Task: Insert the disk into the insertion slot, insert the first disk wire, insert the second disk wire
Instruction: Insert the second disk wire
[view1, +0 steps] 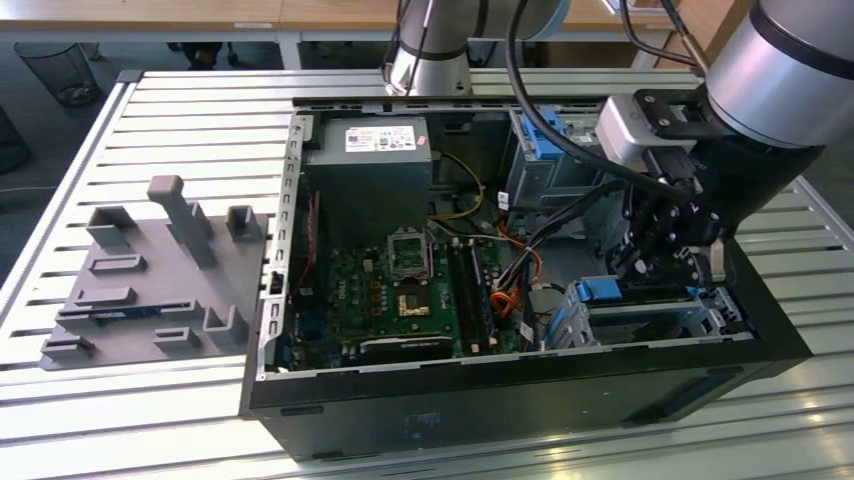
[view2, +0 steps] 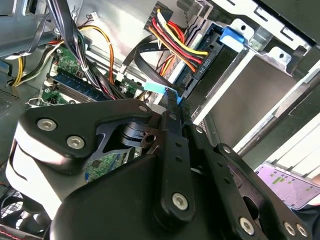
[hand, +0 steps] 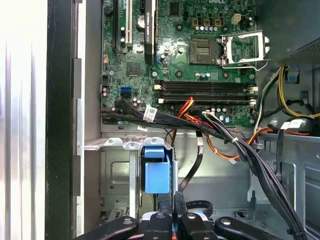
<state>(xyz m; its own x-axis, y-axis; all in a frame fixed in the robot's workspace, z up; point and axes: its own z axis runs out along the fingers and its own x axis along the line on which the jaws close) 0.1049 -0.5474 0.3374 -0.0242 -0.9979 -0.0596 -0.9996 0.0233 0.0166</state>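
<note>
My gripper (view1: 663, 268) hangs low inside the open computer case, over the insertion slot (view1: 674, 318) at the exterior view's right. In the second wrist view its fingers (view2: 172, 112) are shut on the end of a black flat disk wire (view2: 145, 60) with a light blue tag, held right at the disk's dark connector edge (view2: 200, 75). A plug with red, yellow and black wires (view2: 180, 42) sits in that same edge. The disk's flat grey face (view2: 245, 97) lies in the metal bay. In the first wrist view the black wire (hand: 192, 172) runs down to the gripper (hand: 173, 212).
A blue tab (hand: 156, 172) on a grey cage (view1: 571, 322) stands beside the slot. Bundled cables (hand: 235, 145) cross above the bay. The motherboard (view1: 400, 285) and power supply (view1: 367, 160) occupy the case's left half in the exterior view. A grey fixture plate (view1: 147, 280) lies at the exterior view's left.
</note>
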